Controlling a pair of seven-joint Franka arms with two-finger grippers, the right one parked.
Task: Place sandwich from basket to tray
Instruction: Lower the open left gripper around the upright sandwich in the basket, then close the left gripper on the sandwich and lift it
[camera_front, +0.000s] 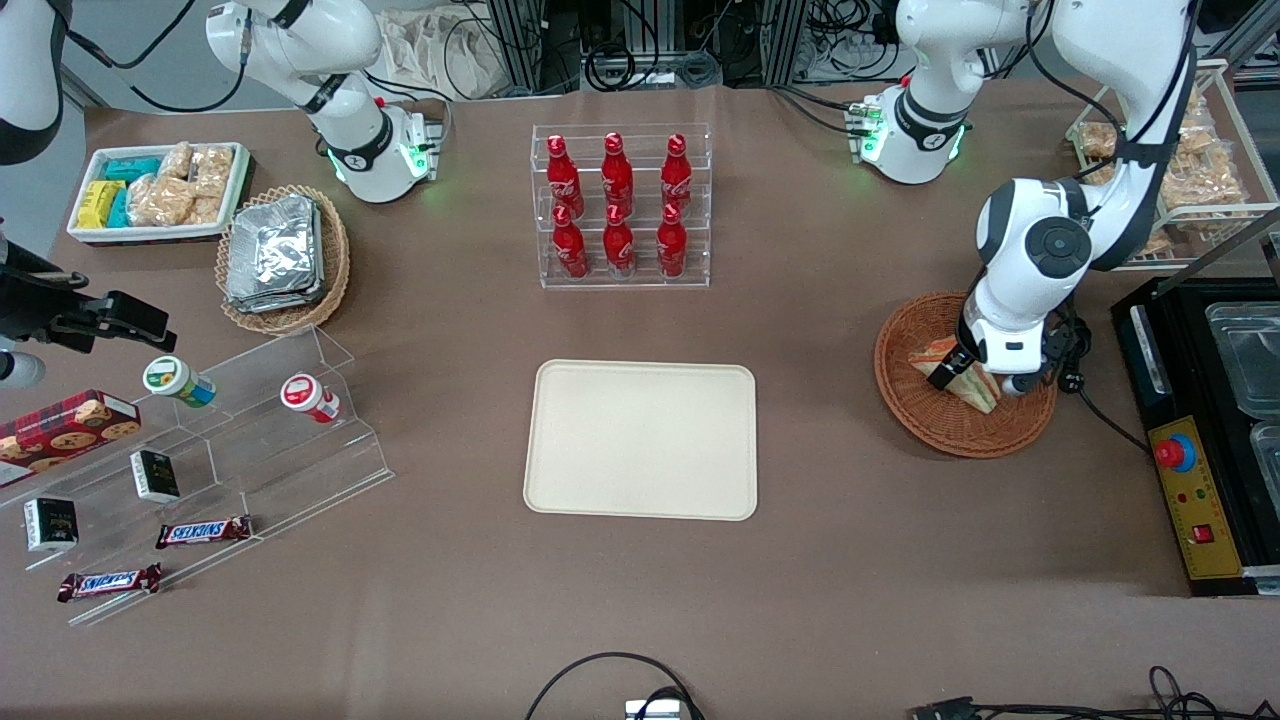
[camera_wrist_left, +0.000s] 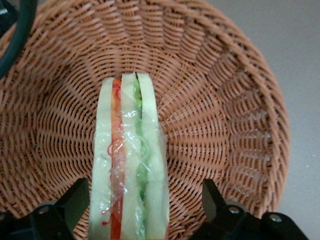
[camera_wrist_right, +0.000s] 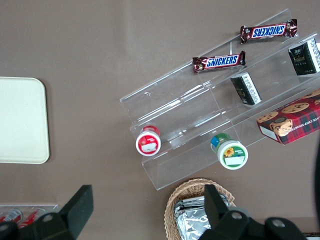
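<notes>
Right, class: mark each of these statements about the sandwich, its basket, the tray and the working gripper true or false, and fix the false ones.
1. The sandwich lies in the round wicker basket. True.
2. The cream tray already holds the sandwich. False: nothing lies on it.
3. The gripper is open, one finger on each side of the sandwich. True.
4. The gripper hovers over the tray. False: it is down in the basket.
5. Six red bottles stand in a clear rack. True.

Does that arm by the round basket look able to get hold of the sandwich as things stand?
Probably yes. The pincer is open and low inside the basket, one finger on each side of the sandwich, with nothing else in between.
</notes>
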